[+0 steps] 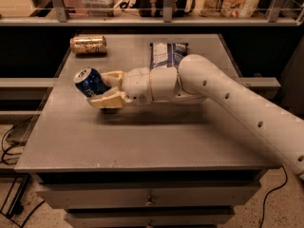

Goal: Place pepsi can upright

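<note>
The pepsi can [89, 82] is blue with a silver end and sits tilted, its top pointing up and to the left, just above the grey table [142, 137]. My gripper [103, 87] is shut on the pepsi can, one cream finger above it and one below. The white arm reaches in from the right across the table's middle.
A gold can [88, 45] lies on its side at the table's back left. A blue and white snack bag [167, 54] lies at the back centre, partly behind my arm. A shelf with items runs behind the table. Drawers sit below the front edge.
</note>
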Robot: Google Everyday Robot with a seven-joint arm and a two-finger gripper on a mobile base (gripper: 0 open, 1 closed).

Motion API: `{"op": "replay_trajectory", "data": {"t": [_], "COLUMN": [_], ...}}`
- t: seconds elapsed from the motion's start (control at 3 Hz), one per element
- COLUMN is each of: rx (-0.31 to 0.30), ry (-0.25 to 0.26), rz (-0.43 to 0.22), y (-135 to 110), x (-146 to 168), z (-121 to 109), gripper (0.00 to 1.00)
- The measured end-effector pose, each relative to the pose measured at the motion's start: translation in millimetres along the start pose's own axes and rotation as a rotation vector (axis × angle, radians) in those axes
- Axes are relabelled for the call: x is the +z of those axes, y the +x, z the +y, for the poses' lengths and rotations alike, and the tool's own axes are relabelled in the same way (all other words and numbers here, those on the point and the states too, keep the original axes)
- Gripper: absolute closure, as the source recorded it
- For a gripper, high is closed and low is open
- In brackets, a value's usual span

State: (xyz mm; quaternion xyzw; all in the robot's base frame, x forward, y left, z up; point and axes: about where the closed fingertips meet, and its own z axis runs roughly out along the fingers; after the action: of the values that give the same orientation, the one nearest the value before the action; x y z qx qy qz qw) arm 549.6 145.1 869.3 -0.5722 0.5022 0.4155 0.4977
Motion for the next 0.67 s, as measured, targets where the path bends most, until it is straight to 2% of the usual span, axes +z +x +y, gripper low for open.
{"op": "replay_trajectory", "data": {"t": [0.33, 0.67], "rx": [0.000, 0.000], "ry": [0.000, 0.000], "rz": [0.000, 0.000], "y": [-0.2, -0.2], "x": [-0.1, -0.1], "z": [0.0, 0.0], "gripper": [0.84, 0.60]}}
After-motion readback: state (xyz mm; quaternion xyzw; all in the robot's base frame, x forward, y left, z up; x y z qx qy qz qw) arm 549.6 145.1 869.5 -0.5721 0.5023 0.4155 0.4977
